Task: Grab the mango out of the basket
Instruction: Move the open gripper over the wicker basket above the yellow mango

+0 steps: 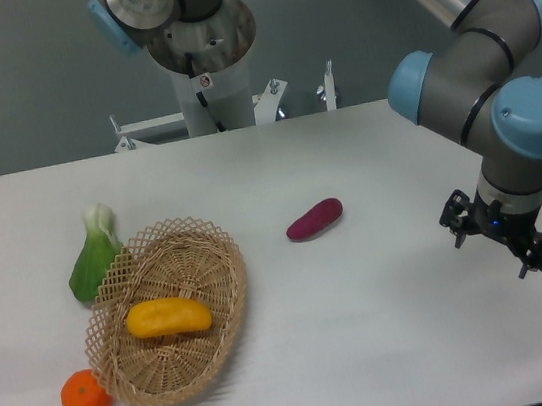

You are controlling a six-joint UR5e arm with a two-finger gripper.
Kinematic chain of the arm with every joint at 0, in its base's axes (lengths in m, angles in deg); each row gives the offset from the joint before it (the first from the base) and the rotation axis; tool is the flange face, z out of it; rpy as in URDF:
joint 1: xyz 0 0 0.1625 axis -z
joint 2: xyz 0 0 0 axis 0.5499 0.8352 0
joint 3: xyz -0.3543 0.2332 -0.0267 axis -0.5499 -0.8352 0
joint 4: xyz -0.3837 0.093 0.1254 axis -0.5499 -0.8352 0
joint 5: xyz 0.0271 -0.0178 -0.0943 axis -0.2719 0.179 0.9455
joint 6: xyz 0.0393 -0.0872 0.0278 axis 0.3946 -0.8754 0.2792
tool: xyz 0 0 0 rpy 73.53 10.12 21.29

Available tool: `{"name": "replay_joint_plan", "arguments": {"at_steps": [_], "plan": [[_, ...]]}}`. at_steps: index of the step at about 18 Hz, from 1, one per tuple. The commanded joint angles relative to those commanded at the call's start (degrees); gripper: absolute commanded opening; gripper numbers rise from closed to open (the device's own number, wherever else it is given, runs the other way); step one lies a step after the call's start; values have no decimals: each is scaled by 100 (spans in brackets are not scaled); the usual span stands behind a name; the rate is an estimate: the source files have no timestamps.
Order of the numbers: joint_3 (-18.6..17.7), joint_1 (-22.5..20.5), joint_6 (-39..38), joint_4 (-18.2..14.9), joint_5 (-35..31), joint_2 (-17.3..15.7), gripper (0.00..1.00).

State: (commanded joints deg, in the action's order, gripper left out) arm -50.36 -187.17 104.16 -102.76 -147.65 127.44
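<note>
The mango (169, 317) is a smooth yellow-orange oval lying on its side in the middle of the tan wicker basket (199, 245), at the left front of the white table. My gripper (500, 249) hangs at the far right of the table, well apart from the basket and the mango. Its two dark fingers point down and stand spread apart with nothing between them. It is above the table surface near the right edge.
A purple oblong vegetable (315, 219) lies mid-table between basket and gripper. A green leafy vegetable (95, 256) touches the basket's left rim. A small round orange (85, 397) sits at the basket's front left. The robot base (201, 51) stands behind the table.
</note>
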Motion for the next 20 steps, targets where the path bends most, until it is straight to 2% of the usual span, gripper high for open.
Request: {"name": "replay_joint_plan", "arguments": {"at_steps": [9, 15, 17, 20], "plan": [[-36, 96, -114, 9, 35, -9, 100], [-62, 210, -850, 131, 343, -9, 100], [-158, 360, -1080, 324, 343, -18, 100], [-387, 570, -1186, 369, 413, -158, 100]]}}
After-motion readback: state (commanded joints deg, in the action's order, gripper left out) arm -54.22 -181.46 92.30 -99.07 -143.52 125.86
